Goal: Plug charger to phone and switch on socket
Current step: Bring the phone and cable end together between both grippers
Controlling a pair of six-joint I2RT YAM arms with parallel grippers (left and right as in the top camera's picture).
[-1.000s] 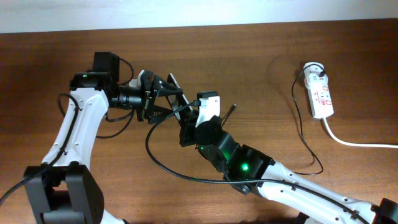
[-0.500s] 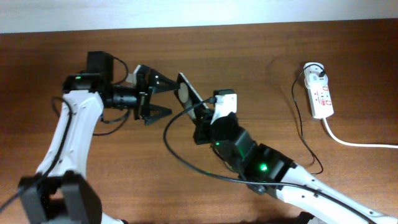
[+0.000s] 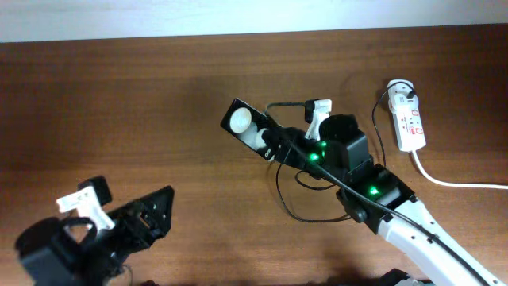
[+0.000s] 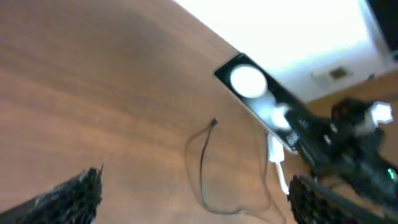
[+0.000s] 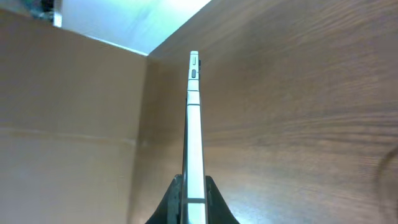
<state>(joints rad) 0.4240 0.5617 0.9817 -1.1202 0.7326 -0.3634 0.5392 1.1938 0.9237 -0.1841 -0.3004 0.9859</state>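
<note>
Now the brown wooden table (image 3: 95, 87) shows a different arrangement than one second ago. Then both arms met over the middle of it. Since then the left arm has pulled back to the near left corner, and the left gripper (image 3: 157, 208) hangs there with its jaws wide apart and nothing between them.

The right gripper (image 3: 271, 148) alone holds the flat black rectangular phone (image 3: 242, 123) with white round patches. Its jaws are pressed on the end away from the large patch, and it has carried the phone a little toward the right edge. The right wrist view shows the slab edge-on between the fingers (image 5: 176, 198).

The white elongated plastic socket (image 3: 410, 121) with red marks lies near the far right corner, and no gripper is near it. Its thick white cord (image 3: 456, 182) runs off the right edge.

The thin black charger (image 4: 202, 168) makes a loop on the wood on the near side of the phone. Its small black connector tip (image 4: 214, 122) seems to lie loose, apart from the phone. So I judge that the plugging is not achieved: the tip must be picked up, and the switch waits after that.
</note>
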